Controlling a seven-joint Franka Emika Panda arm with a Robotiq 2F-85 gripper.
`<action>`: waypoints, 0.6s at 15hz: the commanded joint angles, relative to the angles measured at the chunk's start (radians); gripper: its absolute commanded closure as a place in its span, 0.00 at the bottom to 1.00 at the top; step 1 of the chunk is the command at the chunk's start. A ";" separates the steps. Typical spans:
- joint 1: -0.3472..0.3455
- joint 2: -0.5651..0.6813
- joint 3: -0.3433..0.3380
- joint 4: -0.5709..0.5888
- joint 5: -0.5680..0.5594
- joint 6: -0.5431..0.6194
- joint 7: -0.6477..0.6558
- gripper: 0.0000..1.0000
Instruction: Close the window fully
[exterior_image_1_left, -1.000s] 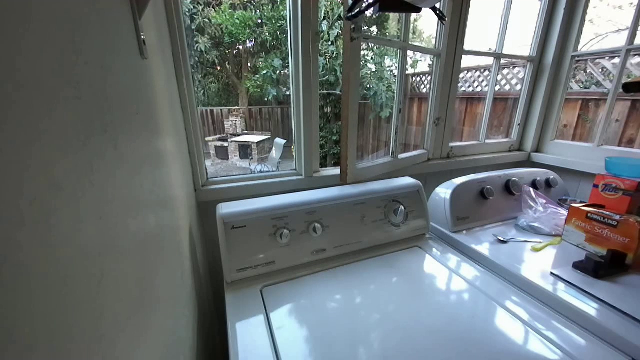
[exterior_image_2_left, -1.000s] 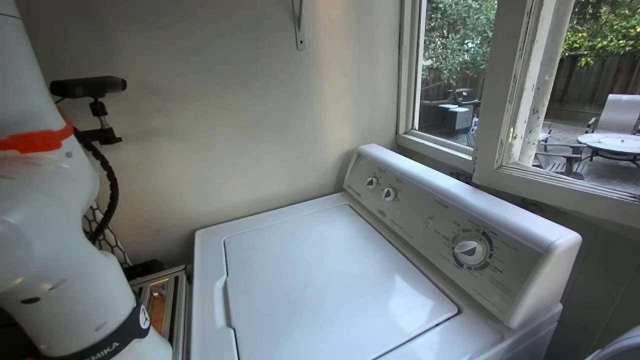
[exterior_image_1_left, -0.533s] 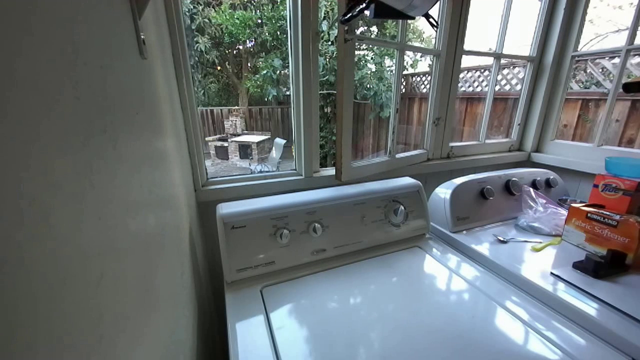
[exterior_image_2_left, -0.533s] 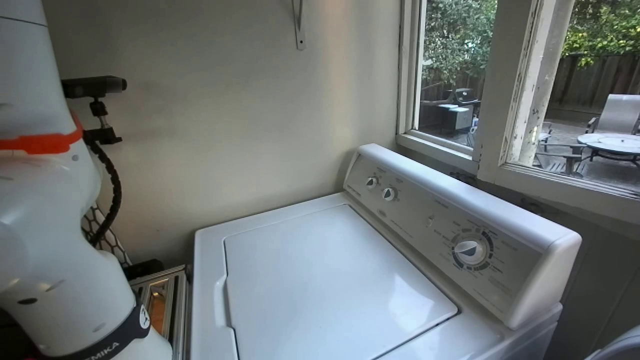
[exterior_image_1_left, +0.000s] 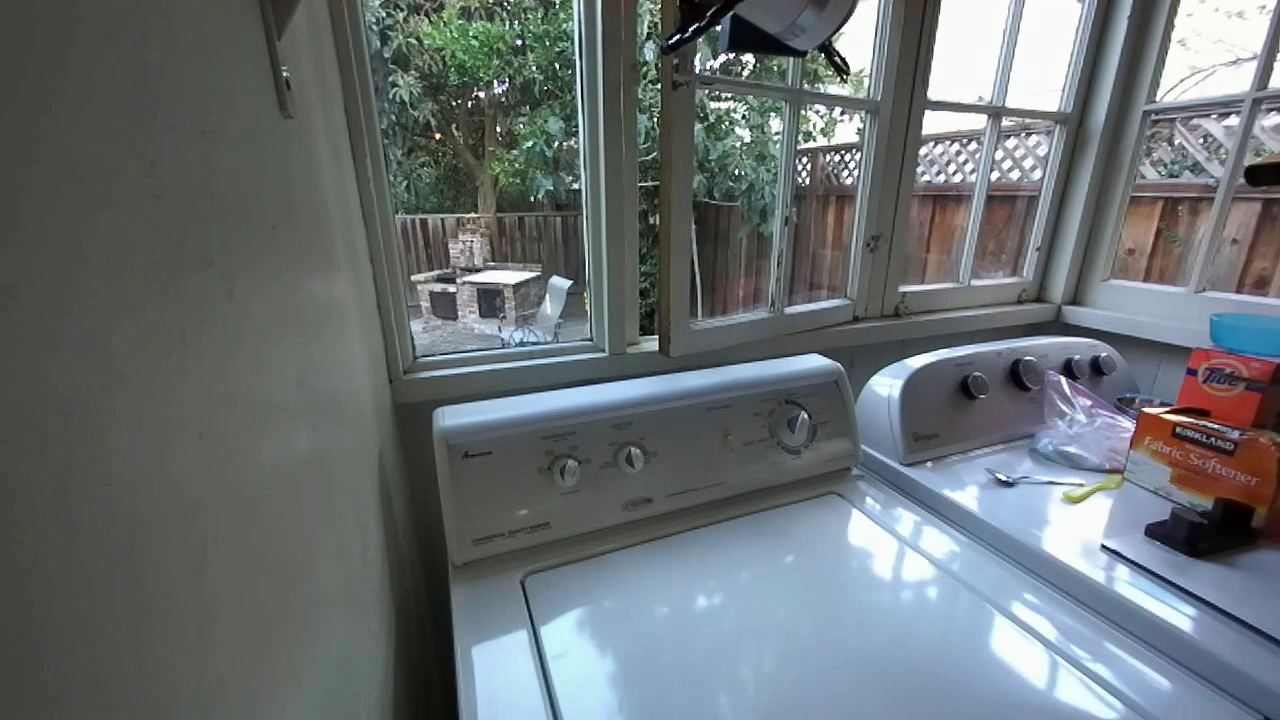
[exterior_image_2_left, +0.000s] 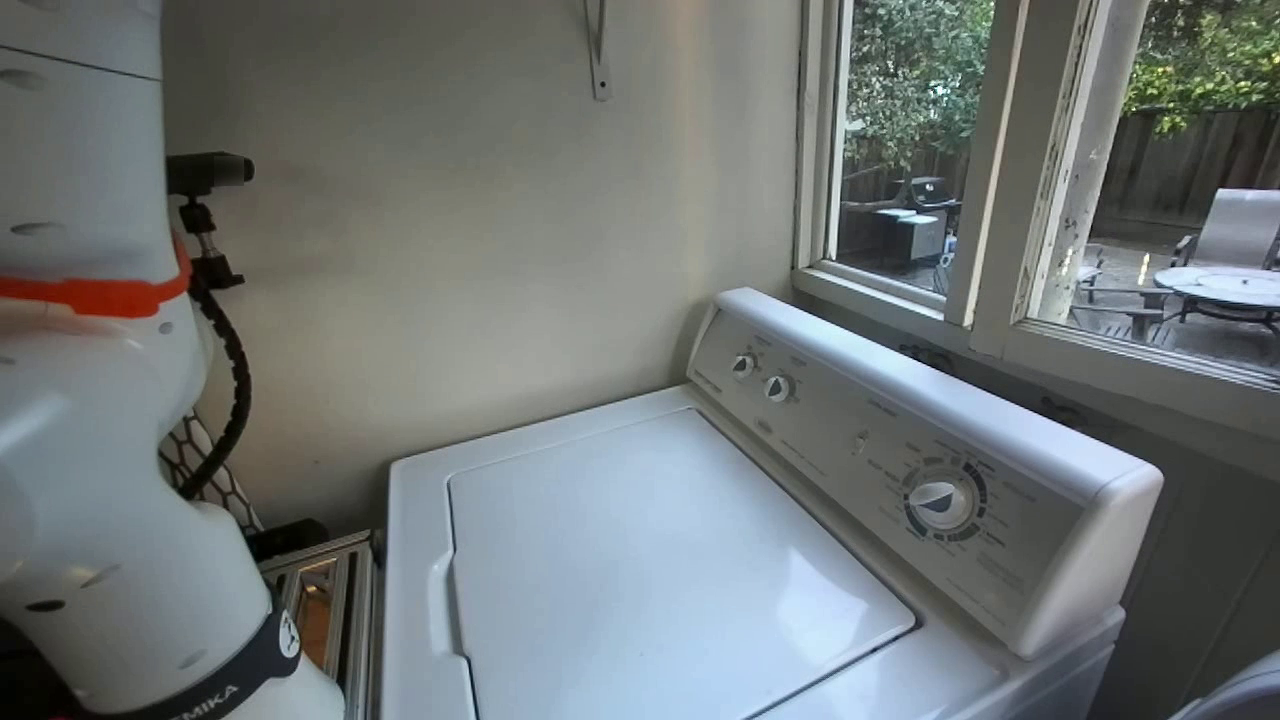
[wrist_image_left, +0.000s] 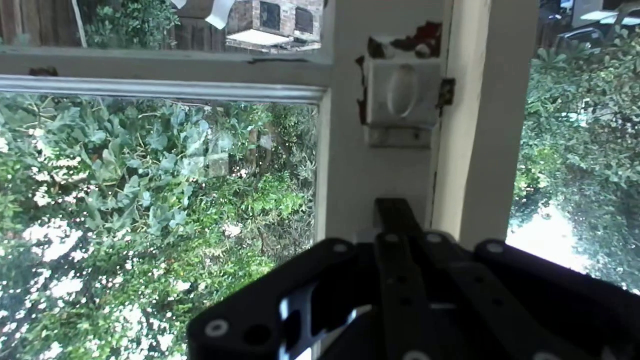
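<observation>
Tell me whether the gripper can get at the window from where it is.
Likely yes: in the wrist view the closed gripper appears close in front of the window, with nothing seen between them. Whether they touch, I cannot tell.

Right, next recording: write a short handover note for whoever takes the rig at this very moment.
Hand: looks shut, nothing seen in it; the wrist view puts it over the free side of the window, near the latch. Contact can't be confirmed.
Where the window is: behind and above the washer, still ajar, a gap showing between it and the frame.
Done: that gap has narrowed over the last second.
Left: closing the rest; probably a steady push on the same side, then a check that it sits flush.
</observation>
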 joint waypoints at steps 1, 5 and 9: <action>0.000 0.001 -0.001 0.000 0.000 0.000 0.000 0.99; 0.000 0.000 0.000 0.000 0.000 0.000 0.000 0.99; 0.010 0.082 -0.012 0.098 -0.007 0.001 0.011 1.00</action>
